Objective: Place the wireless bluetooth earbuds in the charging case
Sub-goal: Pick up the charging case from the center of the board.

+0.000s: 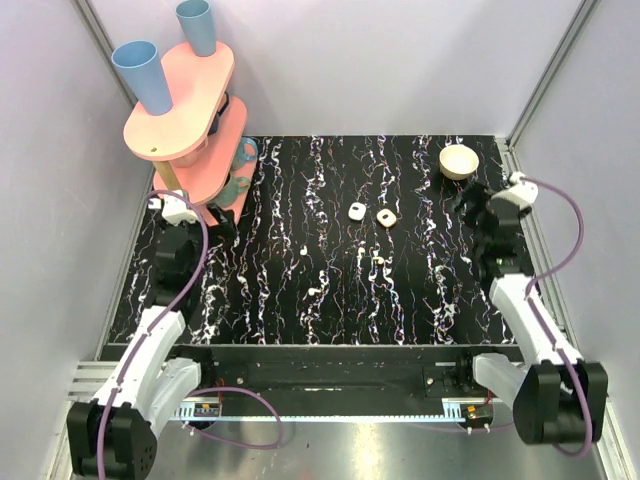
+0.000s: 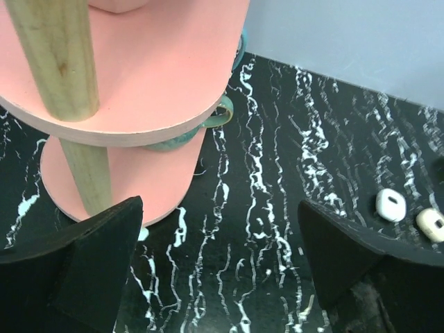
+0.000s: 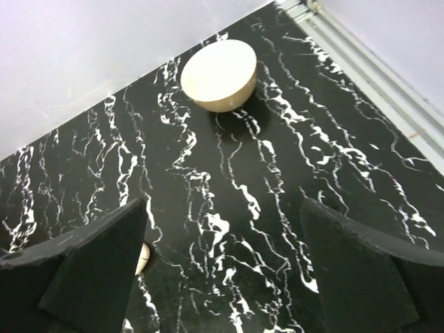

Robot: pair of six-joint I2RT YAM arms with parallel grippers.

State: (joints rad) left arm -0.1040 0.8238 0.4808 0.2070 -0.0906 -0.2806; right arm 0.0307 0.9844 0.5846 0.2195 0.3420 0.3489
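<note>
On my left wrist feed the left jaws stand wide apart with nothing between them, the two black fingers point(image 2: 83, 263) framing bare table point(image 2: 263, 229). The right jaws are just as wide apart and equally empty, their fingers point(image 3: 90, 270) hanging over the marbled black surface. Just ahead of the left jaws I see the pink three-tier stand point(image 2: 139, 76) with its wooden post point(image 2: 59, 55), and a teal ring-shaped piece point(image 2: 220, 114) peeks out from under the middle tier. From overhead, that arm sits at the table's left side, close by the foot of the stand, which carries two blue cups point(image 1: 140, 72). Ahead of the right jaws sits a cream bowl point(image 3: 218, 75), upright near the far right corner, apart from the fingers. The earbuds point(image 1: 378, 261) lie loose in the middle of the table, well apart from both arms. Two whitish ones lie at the left, one point(image 1: 313, 291) nearer me than the other, two cream ones lie to their right, and all are tiny and hard to pick out from the white veining. Beyond them, side by side but not touching, lie a white rounded-square piece point(image 1: 355, 211) and a cream rounded-square piece point(image 1: 386, 217), each with a dark centre. Both also show at the right edge of my left wrist feed.
</note>
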